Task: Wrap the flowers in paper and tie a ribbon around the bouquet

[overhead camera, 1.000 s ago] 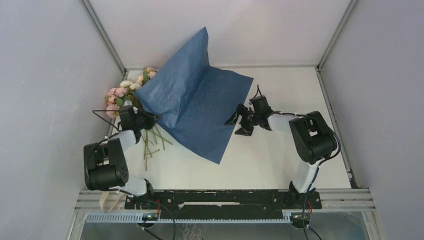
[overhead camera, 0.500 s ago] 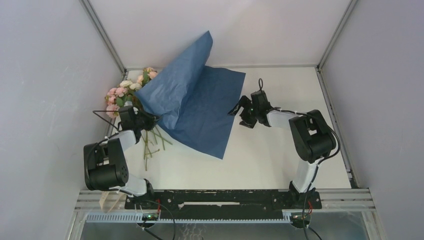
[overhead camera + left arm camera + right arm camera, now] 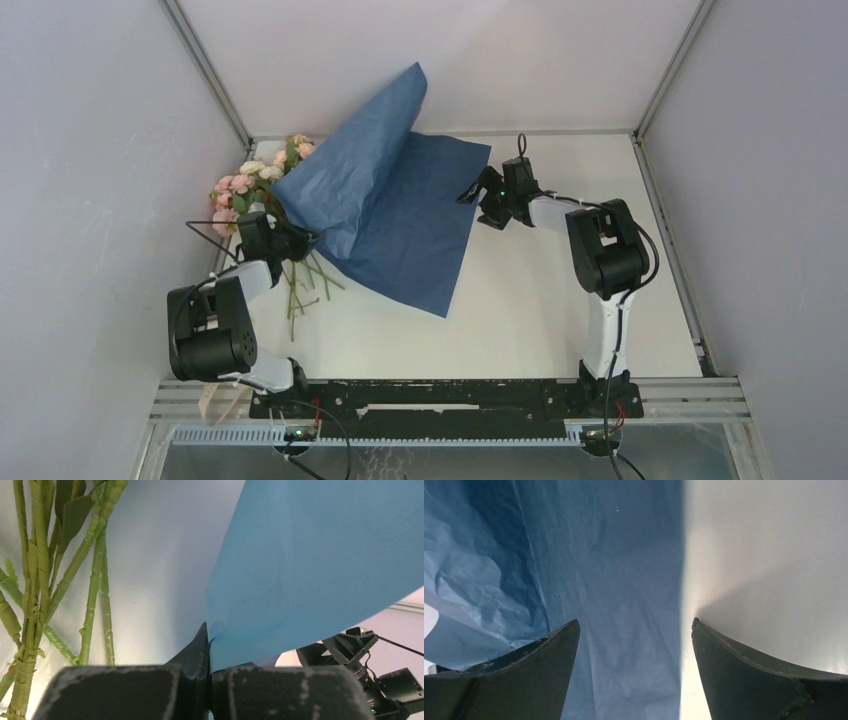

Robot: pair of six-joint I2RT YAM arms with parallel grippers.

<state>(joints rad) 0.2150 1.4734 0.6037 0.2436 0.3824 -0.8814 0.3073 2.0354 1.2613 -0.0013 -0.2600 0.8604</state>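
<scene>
Pale grey walls (image 3: pixel 90 150) close in a white table (image 3: pixel 540 310), with metal posts (image 3: pixel 205 70) running up the two far corners. At the far left, close to the wall, the flowers (image 3: pixel 255 180) lie on the table, pink and cream heads toward the back corner and thin green stems (image 3: pixel 300 290) trailing toward the near edge. Just beside them the left gripper (image 3: pixel 290 240) is clamped tight on a lower corner of the blue paper (image 3: pixel 400 210) (its wrist camera shows the sheet's edge pinched between the closed fingers (image 3: pixel 125 690), stems alongside). From that pinch the sheet rises into a tall peak toward the back wall, and its right part lies flat on the table. At that flat part's right edge the right gripper (image 3: pixel 483 203) hovers with jaws spread wide, holding nothing, the paper's edge running between them.
</scene>
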